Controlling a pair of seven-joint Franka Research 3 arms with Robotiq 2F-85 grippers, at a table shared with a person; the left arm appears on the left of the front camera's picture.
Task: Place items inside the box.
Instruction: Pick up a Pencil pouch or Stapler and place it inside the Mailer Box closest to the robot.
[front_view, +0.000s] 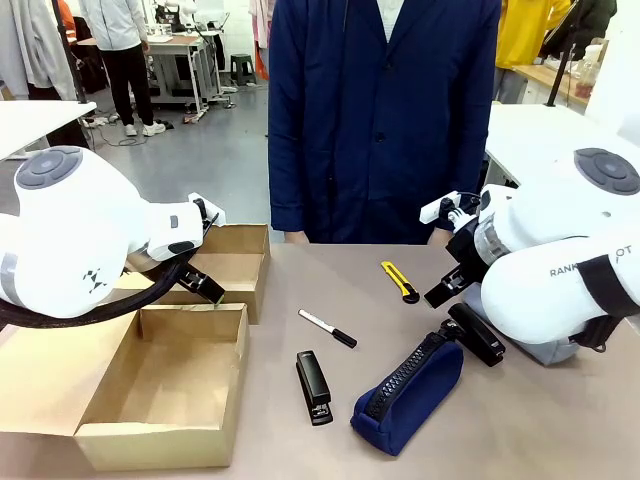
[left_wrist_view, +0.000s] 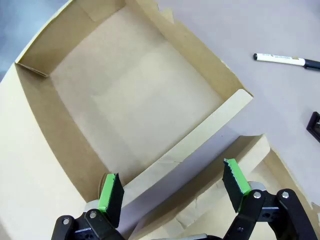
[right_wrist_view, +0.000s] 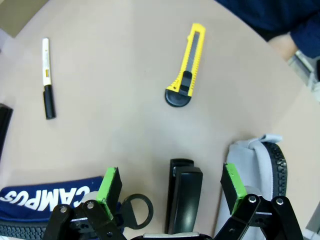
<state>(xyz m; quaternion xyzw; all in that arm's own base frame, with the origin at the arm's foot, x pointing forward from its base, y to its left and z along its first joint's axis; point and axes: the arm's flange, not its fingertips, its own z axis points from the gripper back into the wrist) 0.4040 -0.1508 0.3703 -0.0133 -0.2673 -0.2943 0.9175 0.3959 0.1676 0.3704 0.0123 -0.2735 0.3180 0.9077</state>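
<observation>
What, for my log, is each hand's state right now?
Left hand: open, holding nothing.
Right hand: open, holding nothing.

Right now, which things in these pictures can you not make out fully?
Marker pen print, left wrist view: too small to read.
Stapler, left wrist view: cut off by the right edge.
Pouch, right wrist view: cut by bottom edge, partly behind right claw.
Grey thing, front view: mostly under right arm; unidentifiable.

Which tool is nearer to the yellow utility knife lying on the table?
Right. The right tool hangs open close by the yellow utility knife; the left tool hangs open over the brown cardboard box, well away from it.
</observation>
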